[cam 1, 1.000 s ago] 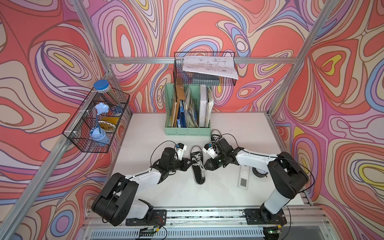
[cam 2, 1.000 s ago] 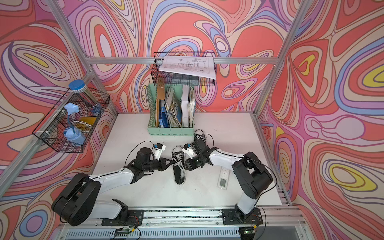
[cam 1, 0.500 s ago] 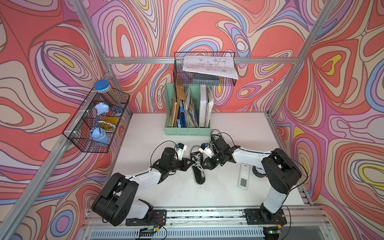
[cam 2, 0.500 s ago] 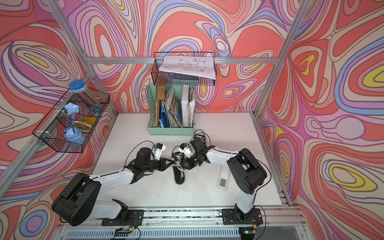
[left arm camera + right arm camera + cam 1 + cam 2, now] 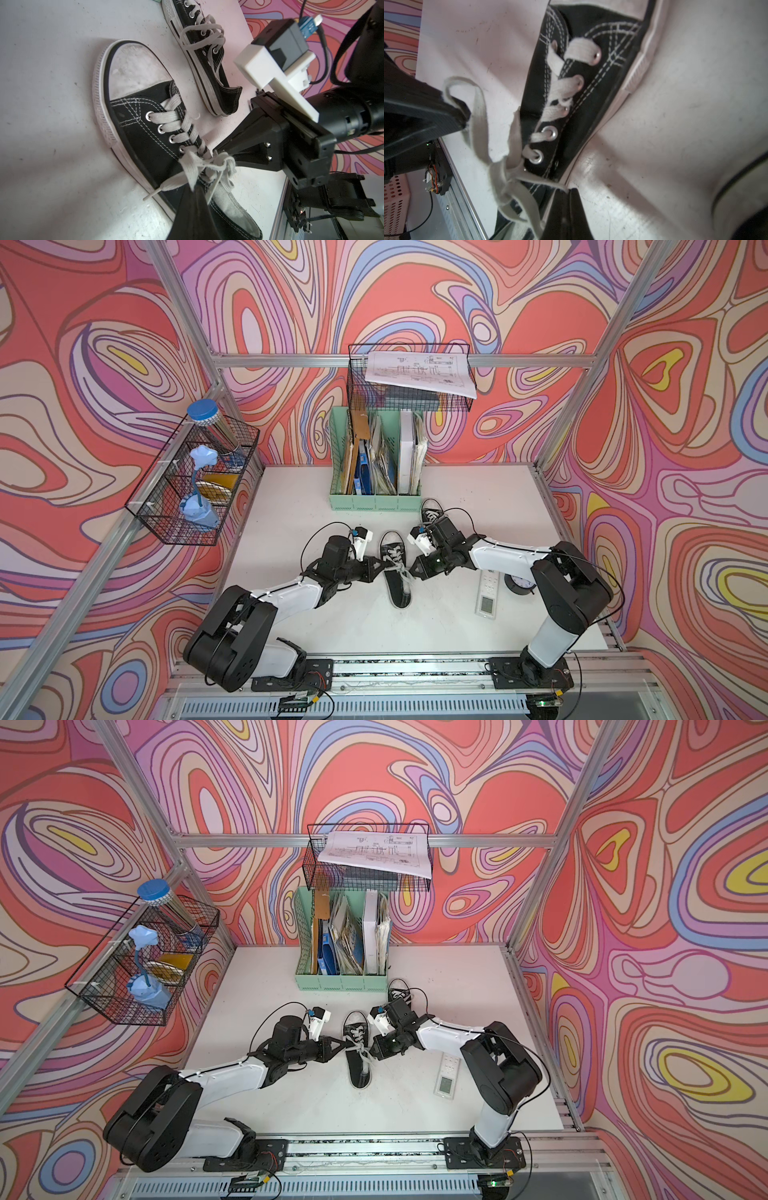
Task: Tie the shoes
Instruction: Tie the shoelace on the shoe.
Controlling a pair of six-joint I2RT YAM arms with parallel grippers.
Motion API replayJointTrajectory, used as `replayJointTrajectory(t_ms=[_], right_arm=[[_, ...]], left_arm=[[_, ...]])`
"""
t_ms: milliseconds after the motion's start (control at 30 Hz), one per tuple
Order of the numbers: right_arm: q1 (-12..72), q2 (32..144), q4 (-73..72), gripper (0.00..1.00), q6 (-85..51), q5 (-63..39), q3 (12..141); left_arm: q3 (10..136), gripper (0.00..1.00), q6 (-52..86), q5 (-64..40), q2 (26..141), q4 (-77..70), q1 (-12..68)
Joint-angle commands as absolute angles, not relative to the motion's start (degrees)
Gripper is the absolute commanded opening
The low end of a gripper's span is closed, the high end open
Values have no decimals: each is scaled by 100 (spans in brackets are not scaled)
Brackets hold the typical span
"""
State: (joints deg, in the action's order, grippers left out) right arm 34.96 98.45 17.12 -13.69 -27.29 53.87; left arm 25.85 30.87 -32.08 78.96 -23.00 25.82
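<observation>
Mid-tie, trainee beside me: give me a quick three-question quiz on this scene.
1. True or false: the left claw and the right claw are each shut on the laces of the middle shoe.
2. The second shoe lies: A) by the green file holder; B) in a wire basket; C) on a book.
3. Fill in: the flat white ___ lies beside the right arm.
Key: 1 true; 2 A; 3 remote.

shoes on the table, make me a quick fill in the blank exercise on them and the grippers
1. The left gripper and the right gripper are both shut on the white ___ of the middle shoe.
2. The second shoe lies next to the ___ file holder.
3. The remote lies on the table beside the ___ arm.

Missing words: laces; green; right
</observation>
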Motion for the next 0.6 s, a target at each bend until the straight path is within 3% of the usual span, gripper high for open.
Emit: replayJointTrajectory(t_ms=[0,300,567], right_arm=[[3491,9655,1836,0,-1630,-2455,5287],[3526,9659,2077,0,-1658,-2325,5383],[3562,9824,1820,23,-811,-2954,5573]], left_arm=[[2516,0,2987,-3088,7831,-2224,2547],[2522,0,2918,-3031,7865,-2160,2528],[2544,0,2948,-3189,7963,-2270,2523]])
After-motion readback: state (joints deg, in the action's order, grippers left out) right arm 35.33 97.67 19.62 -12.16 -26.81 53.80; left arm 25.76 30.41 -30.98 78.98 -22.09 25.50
